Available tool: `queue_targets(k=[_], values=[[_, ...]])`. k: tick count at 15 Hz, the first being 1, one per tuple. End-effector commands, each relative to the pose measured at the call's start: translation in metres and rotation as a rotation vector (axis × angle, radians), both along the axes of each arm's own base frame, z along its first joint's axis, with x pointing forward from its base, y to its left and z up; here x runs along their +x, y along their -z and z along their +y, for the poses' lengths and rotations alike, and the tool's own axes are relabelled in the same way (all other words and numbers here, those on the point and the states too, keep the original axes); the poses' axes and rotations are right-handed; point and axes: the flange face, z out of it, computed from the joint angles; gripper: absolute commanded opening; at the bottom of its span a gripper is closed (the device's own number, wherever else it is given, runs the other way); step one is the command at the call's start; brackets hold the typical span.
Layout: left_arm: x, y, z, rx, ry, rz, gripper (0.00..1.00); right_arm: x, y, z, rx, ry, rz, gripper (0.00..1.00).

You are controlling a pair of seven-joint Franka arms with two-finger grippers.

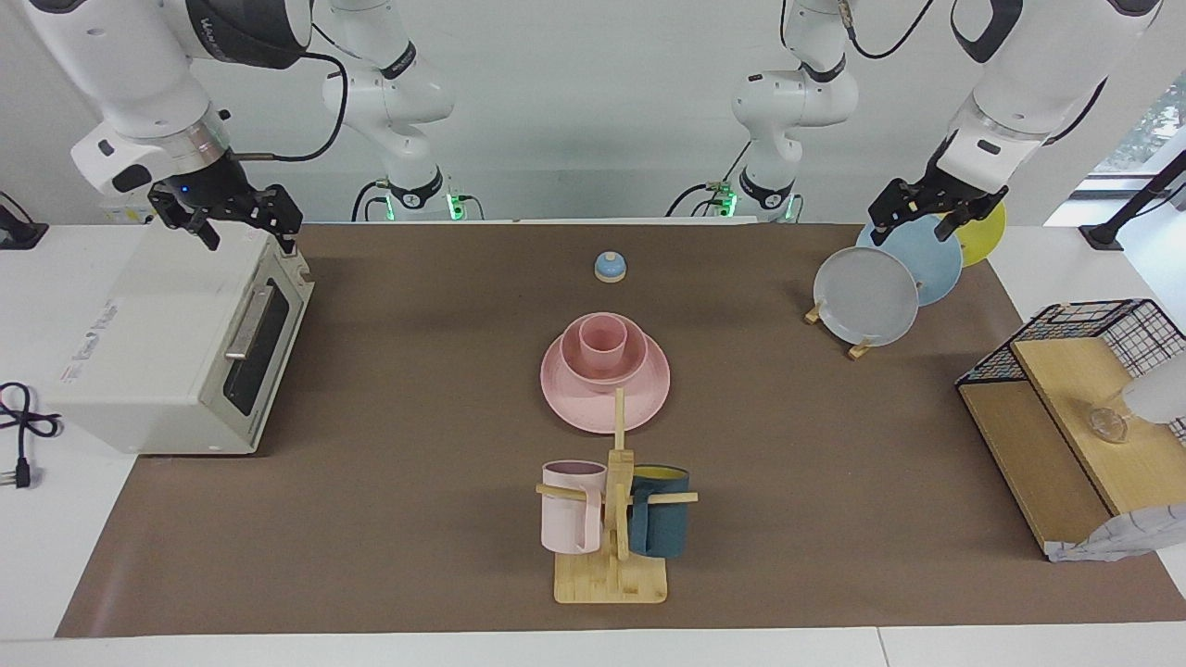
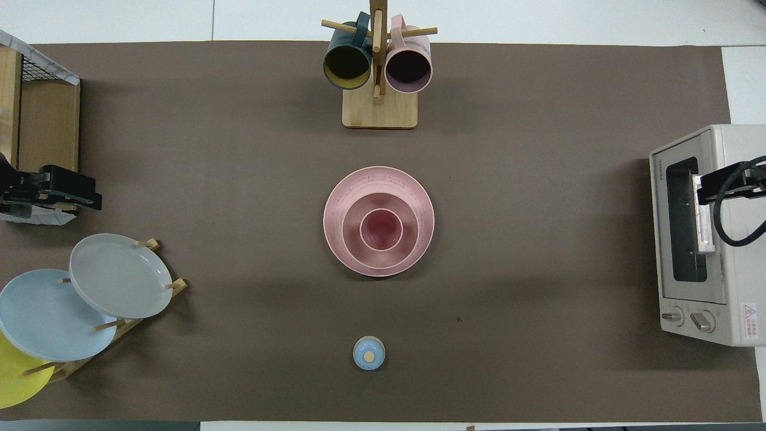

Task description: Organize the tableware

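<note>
Both Franka arms are built of glossy white rounded shells with black bands at the joints. Black cables loop along them. Green lights glow at the two bases. The right gripper [image 1: 243,225] is black, with a small blue light, below a silver wrist ring. The left gripper [image 1: 929,208] is black too.

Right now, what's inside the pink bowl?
The pink bowl sits on the pink plate at mid-table and holds the small pink cup, upright and mouth up. The cup looks empty. The bowl's floor under the cup is covered, so unseen.
</note>
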Motion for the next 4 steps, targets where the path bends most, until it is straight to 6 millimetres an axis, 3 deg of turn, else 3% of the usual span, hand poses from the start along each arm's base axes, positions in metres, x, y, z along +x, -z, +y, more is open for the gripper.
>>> queue_targets(k=[1,4], values=[[-0.0029,-0.0026,0.0025,-0.017,0.011,-0.009,1.00,-0.0074,-0.0012,-0.0009,0.029,-0.014,0.007,1.00],[-0.0044,-0.0042,0.0033,-0.017,0.011,-0.011,1.00,-0.0076,-0.0011,-0.0009,0.029,-0.014,0.009,1.00]])
